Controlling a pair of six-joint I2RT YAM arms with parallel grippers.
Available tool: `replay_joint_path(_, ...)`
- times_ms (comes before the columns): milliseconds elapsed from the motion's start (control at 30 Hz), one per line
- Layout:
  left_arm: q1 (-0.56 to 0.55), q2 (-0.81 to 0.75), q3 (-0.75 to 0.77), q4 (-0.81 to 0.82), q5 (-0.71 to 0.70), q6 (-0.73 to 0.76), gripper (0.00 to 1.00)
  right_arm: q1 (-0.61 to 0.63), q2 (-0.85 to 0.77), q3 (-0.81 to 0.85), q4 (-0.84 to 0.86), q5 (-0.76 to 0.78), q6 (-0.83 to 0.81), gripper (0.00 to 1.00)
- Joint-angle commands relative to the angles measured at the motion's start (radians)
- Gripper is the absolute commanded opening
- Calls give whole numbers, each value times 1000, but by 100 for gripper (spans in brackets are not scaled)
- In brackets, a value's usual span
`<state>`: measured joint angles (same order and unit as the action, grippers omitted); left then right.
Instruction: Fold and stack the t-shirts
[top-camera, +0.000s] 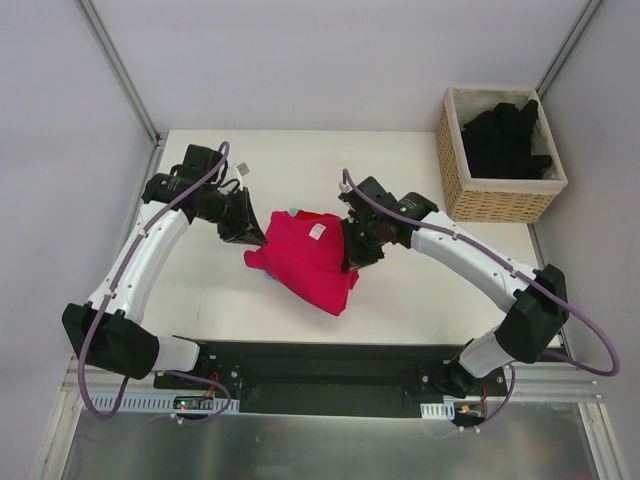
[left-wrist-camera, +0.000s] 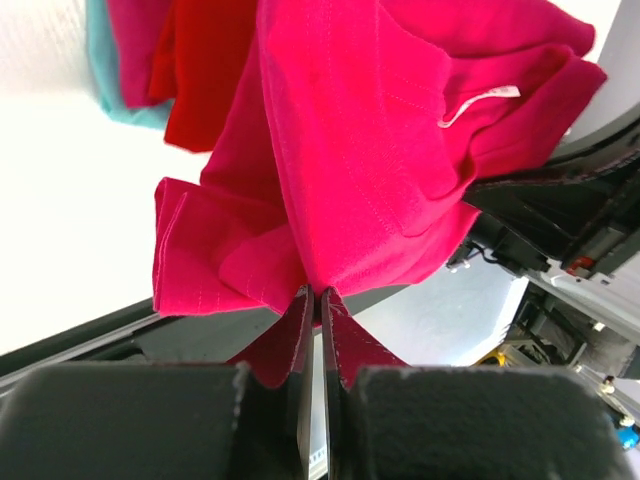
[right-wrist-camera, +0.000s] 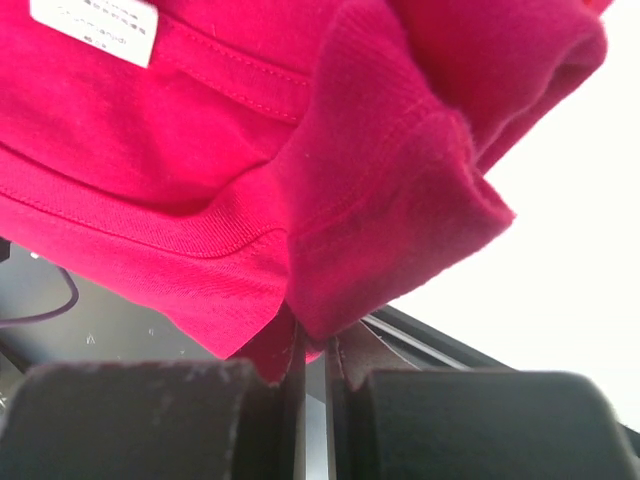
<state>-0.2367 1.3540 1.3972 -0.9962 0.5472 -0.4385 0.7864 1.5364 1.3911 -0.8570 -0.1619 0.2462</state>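
A magenta-pink t-shirt (top-camera: 305, 262) with a small white label (top-camera: 318, 231) hangs bunched between my two grippers over the middle of the table. My left gripper (top-camera: 255, 232) is shut on its left edge; in the left wrist view the fingertips (left-wrist-camera: 318, 295) pinch a fold of the shirt (left-wrist-camera: 400, 150). My right gripper (top-camera: 350, 250) is shut on the right edge, and its tips (right-wrist-camera: 315, 335) clamp a thick hem of the shirt (right-wrist-camera: 250, 180). A brighter red t-shirt (left-wrist-camera: 200, 80) lies behind the pink one. A heap of black cloth lies in the basket.
The woven wicker basket (top-camera: 495, 205) stands at the table's back right corner. A strip of teal cloth (left-wrist-camera: 115, 100) lies beside the red shirt. A black rail (top-camera: 320, 365) runs along the near edge between the arm bases.
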Motion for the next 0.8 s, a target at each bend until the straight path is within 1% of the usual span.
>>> replay_joint_path(0,7,-90,-58,4,-61,-9,0,31,-55,-15,-62,44,24,1)
replay_joint_path(67,7,-98,-72,27,-66,-2,0,39,-52,-15,-60,61,18,1)
replay_joint_path(200,7,-66,-61,42,-67,0,0,39,-22,19,-76,71,-7,1)
replay_joint_path(400,7,14,-46,99,-67,1,0,33,36,63,-88,78,-61,1)
replay_joint_path(533,7,95,-32,136,-67,4,0,5,74,80,-93,79,-79,1)
replay_joint_path(633,7,154,3,156,-63,12,0,-18,83,80,-86,93,-93,1)
replay_joint_path(767,7,215,107,156,-53,17,0,-49,93,72,-71,101,-93,1)
